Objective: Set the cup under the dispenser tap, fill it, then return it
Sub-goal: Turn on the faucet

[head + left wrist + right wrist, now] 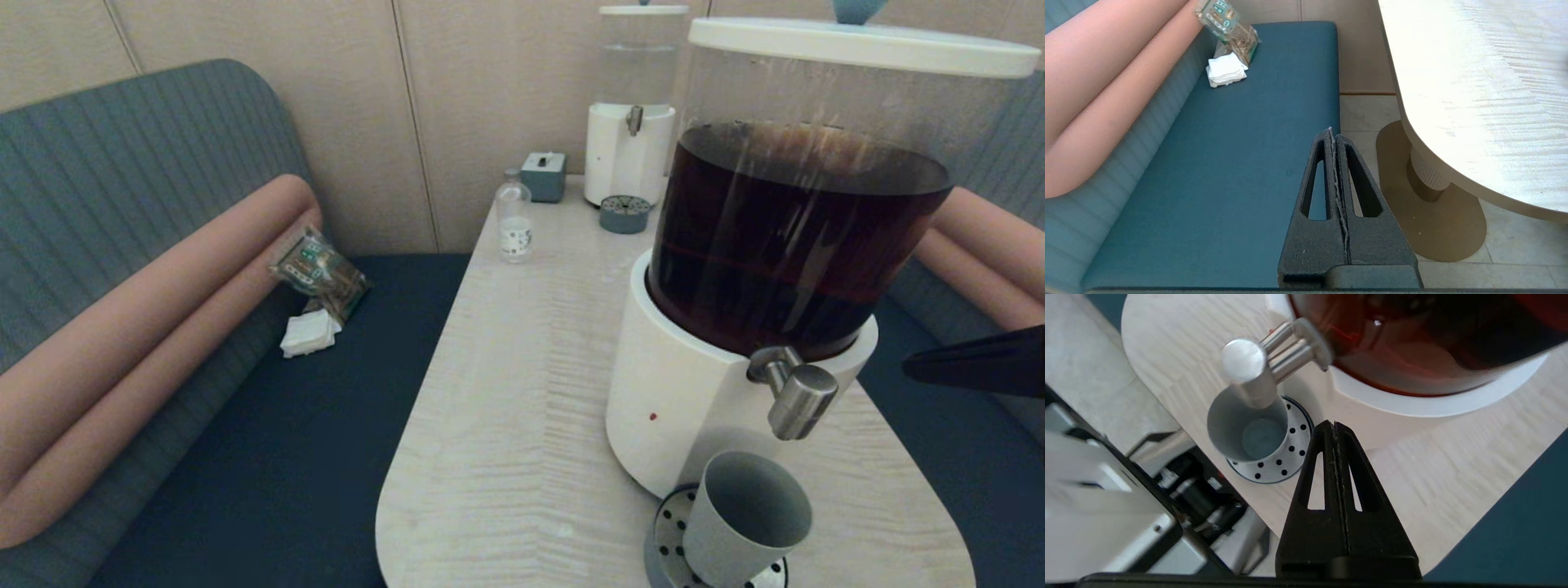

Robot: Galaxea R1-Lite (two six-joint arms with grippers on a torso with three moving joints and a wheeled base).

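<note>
The right gripper (1334, 424) hangs with its fingers pressed together, empty, just off the table's (522, 392) right edge. Ahead of its tips the cup (744, 518) stands upright on the drip tray (665, 531), under the tap (796, 396). The dispenser (784, 237) bulks beside it. The left gripper (1333, 134), likewise closed, sits over the bench (1229, 171).

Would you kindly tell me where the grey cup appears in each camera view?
Head view: cup at the bottom, on the drip tray below the tap.
Left wrist view: not in it.
Right wrist view: cup left of centre, under the tap.
Shared landmark: the tap.
</note>
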